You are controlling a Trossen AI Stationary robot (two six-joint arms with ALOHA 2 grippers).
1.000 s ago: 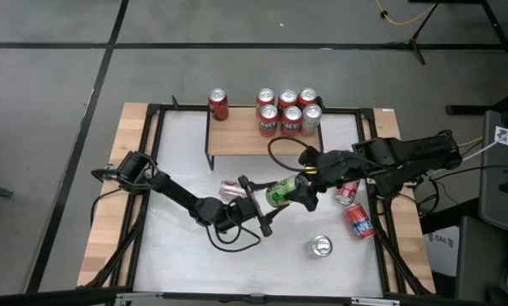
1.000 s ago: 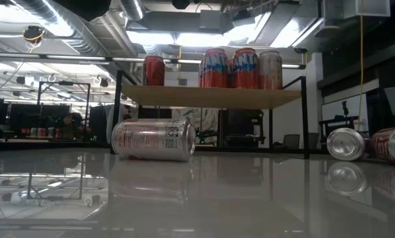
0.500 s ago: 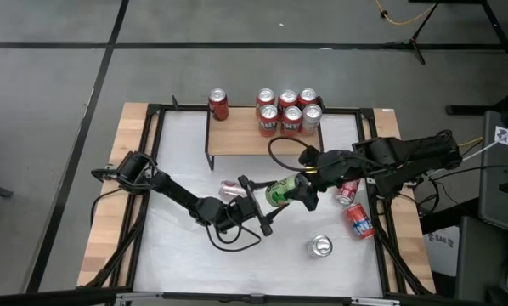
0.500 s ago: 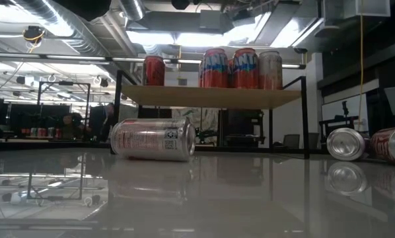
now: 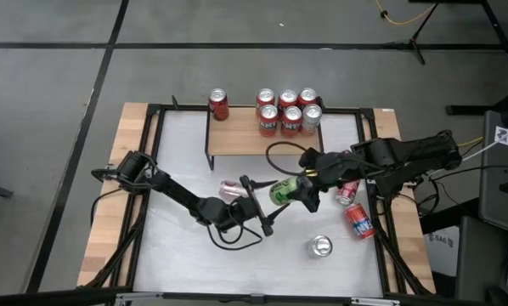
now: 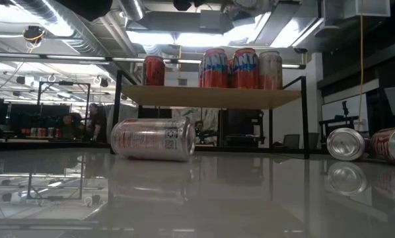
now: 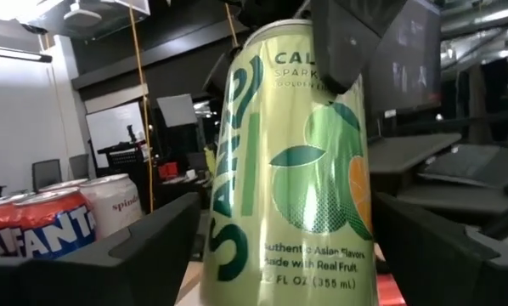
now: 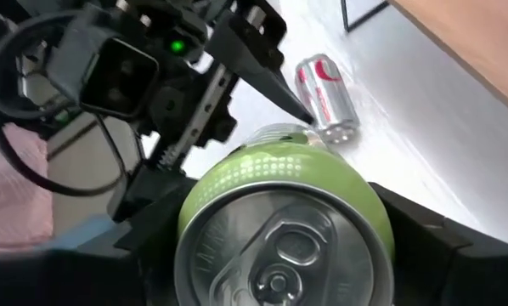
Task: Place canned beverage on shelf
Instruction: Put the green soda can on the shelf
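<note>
Handover mid-air above the table [image 5: 177, 170]: right pincer [image 5: 298, 191] has just clamped onto the green can [image 5: 281, 191]; left pincer [image 5: 256, 204] spreading, letting go. Can hangs near the shelf [image 5: 237, 140], not on it. Right arm likely carries it over next.

- Grey floor [image 5: 59, 76] with dark seams surrounds the work area, filling 9 to 3 o'clock in the high view.
- Exposed ducts [image 6: 65, 20] and bright ceiling lights [image 6: 178, 36] run overhead.
- A person [image 6: 94, 121] stands among distant desks at 9 o'clock, low view.
- Yellow cable [image 5: 398, 17] lies at 1 o'clock.
</note>
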